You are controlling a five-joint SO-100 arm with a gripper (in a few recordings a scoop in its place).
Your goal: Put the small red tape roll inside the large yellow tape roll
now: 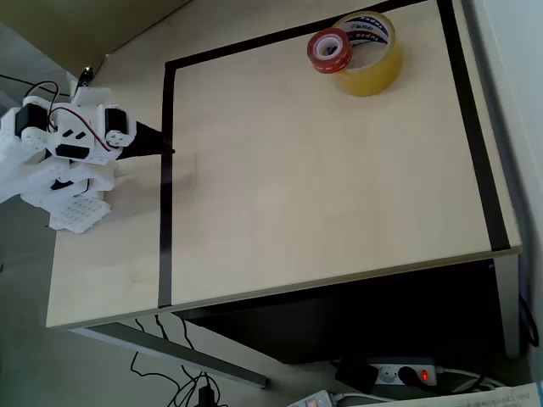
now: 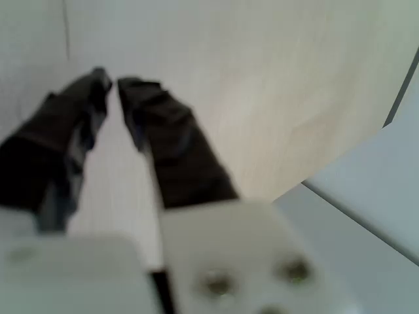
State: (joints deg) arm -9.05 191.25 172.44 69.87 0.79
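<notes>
Item: small red tape roll (image 1: 329, 49). Red ring with white core, upper centre of the overhead view, lying flat on the table (image 1: 322, 195). It touches or slightly overlaps the left side of the large yellow tape roll (image 1: 366, 52); it sits outside the yellow roll's opening.

Item: large yellow tape roll. Translucent yellow ring, white core with blue print, lying flat near the top edge of the overhead view, just inside the black tape border (image 1: 166, 186) that frames the working area.

Item: white arm (image 1: 64, 148). Left edge of the overhead view, well apart from both rolls.

Item: end effector (image 1: 157, 144). Dark fingers pointing right, tips at the left strip of the border in the overhead view. In the wrist view the end effector (image 2: 112, 82) appears blurred at the left of the frame; its two black fingers (image 2: 173, 147) converge to a narrow gap at the tips and hold nothing, with bare table beneath.

Item: power strip (image 1: 405, 373). On the floor, lower right of the overhead view, red switch lit, cables beside it.
</notes>
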